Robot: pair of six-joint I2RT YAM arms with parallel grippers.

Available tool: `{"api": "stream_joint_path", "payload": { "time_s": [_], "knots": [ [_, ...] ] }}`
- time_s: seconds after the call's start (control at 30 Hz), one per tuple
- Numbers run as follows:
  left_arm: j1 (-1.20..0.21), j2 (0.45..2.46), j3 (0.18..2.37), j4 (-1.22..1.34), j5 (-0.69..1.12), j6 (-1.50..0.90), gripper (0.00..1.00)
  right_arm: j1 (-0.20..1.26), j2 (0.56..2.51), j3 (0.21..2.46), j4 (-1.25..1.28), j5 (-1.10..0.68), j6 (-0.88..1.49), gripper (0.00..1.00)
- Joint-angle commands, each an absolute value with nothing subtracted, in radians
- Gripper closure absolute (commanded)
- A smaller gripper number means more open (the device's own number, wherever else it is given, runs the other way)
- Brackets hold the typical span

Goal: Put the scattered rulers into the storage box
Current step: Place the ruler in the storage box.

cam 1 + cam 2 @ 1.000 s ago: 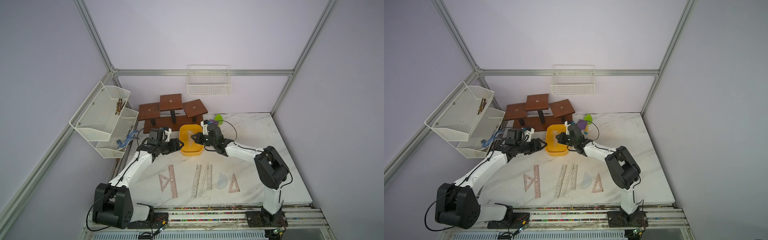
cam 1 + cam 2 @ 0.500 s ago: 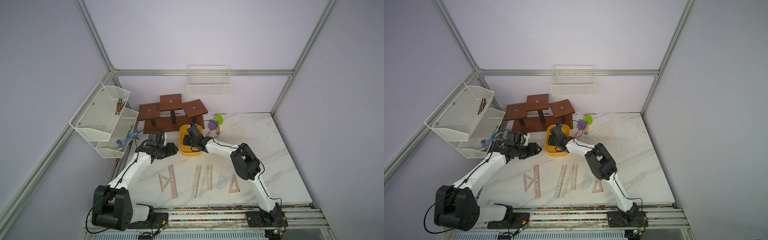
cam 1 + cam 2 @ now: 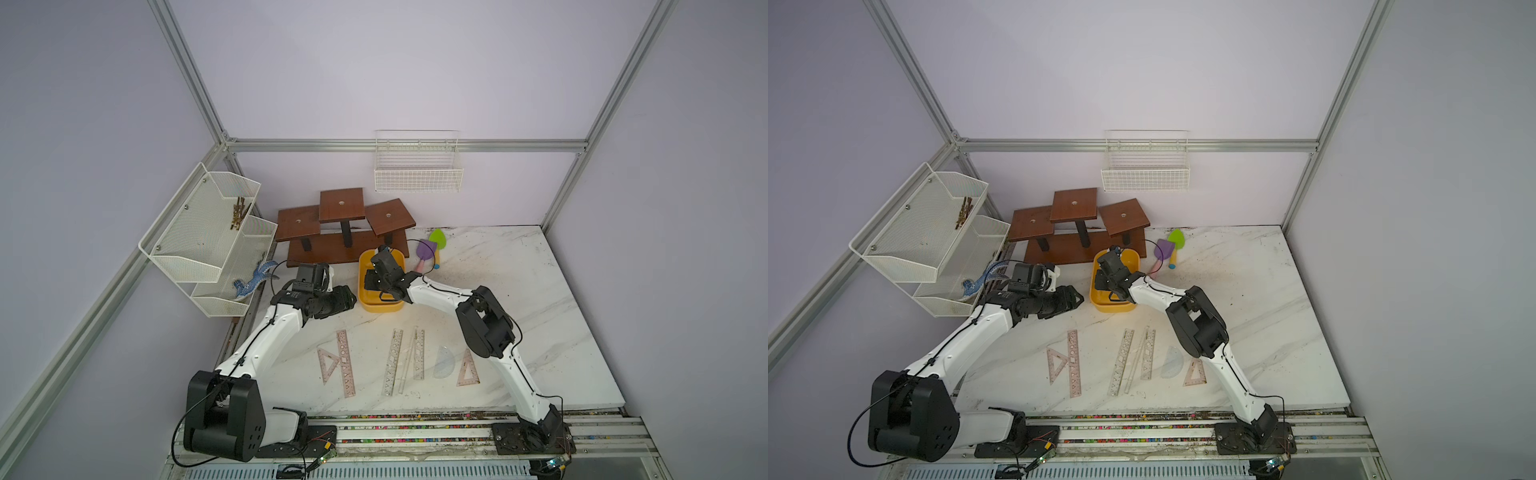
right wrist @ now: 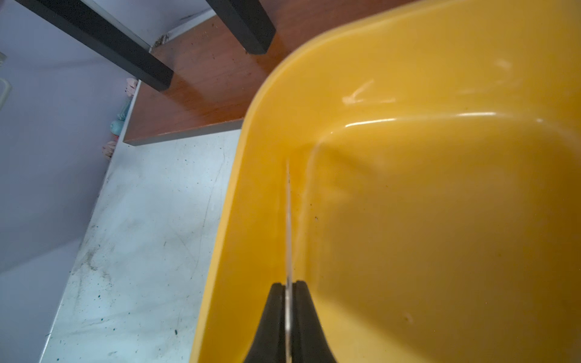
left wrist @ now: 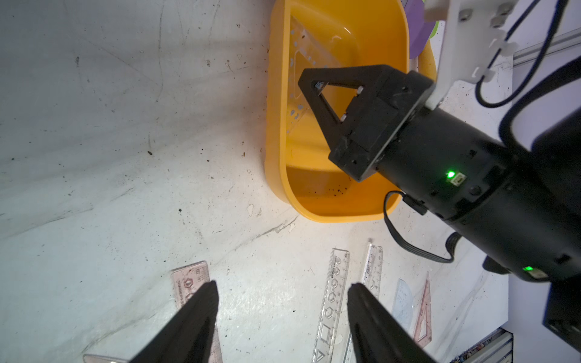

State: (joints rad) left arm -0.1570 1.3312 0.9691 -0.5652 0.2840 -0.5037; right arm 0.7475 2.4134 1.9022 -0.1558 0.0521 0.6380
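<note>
The yellow storage box [image 3: 380, 306] [image 3: 1113, 308] stands in front of the wooden stand. My right gripper [image 3: 368, 285] [image 3: 1100, 283] [image 4: 288, 284] reaches down inside the box and is shut on a clear ruler [image 4: 288, 220] held edge-on. In the left wrist view that ruler [image 5: 298, 69] lies against the box's inner wall [image 5: 276, 125]. My left gripper [image 3: 353, 297] [image 3: 1080, 297] [image 5: 281, 287] is open and empty, just left of the box. Several rulers lie near the table's front: a pinkish long ruler [image 3: 345, 361], a set square [image 3: 328, 365], a clear stencil ruler [image 3: 392, 361] and a protractor [image 3: 444, 362].
A brown wooden step stand [image 3: 345, 224] is right behind the box. Purple [image 3: 426, 251] and green [image 3: 438, 239] toy shovels lie to the box's right. A white mesh shelf rack [image 3: 208, 232] hangs on the left wall and a wire basket [image 3: 417, 166] on the back wall.
My right gripper has moved left from the box's right rim and down into the box, carrying the clear ruler. The left gripper has drawn back a little to the left and toward the front, and down.
</note>
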Motion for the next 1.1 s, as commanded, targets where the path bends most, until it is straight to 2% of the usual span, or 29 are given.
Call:
{"api": "stream_joint_path", "payload": {
  "time_s": [0.0, 0.37, 0.57, 0.97, 1.07],
  "knots": [
    [-0.151, 1.332, 0.977, -0.561, 0.295, -0.482, 0.31, 0.750, 2.437, 1.928, -0.191, 0.044, 0.619, 1.00],
    [-0.150, 1.349, 0.985, -0.561, 0.310, -0.482, 0.31, 0.747, 2.451, 1.937, -0.199, 0.043, 0.589, 0.94],
    [-0.150, 1.354, 0.989, -0.563, 0.310, -0.477, 0.31, 0.746, 2.451, 1.961, -0.231, 0.044, 0.543, 0.81],
    [-0.151, 1.353, 0.991, -0.563, 0.313, -0.477, 0.31, 0.738, 2.410, 1.981, -0.291, 0.072, 0.494, 0.69],
    [-0.150, 1.347, 0.989, -0.569, 0.280, -0.487, 0.30, 0.733, 2.400, 2.014, -0.326, 0.068, 0.455, 0.59]
  ]
}}
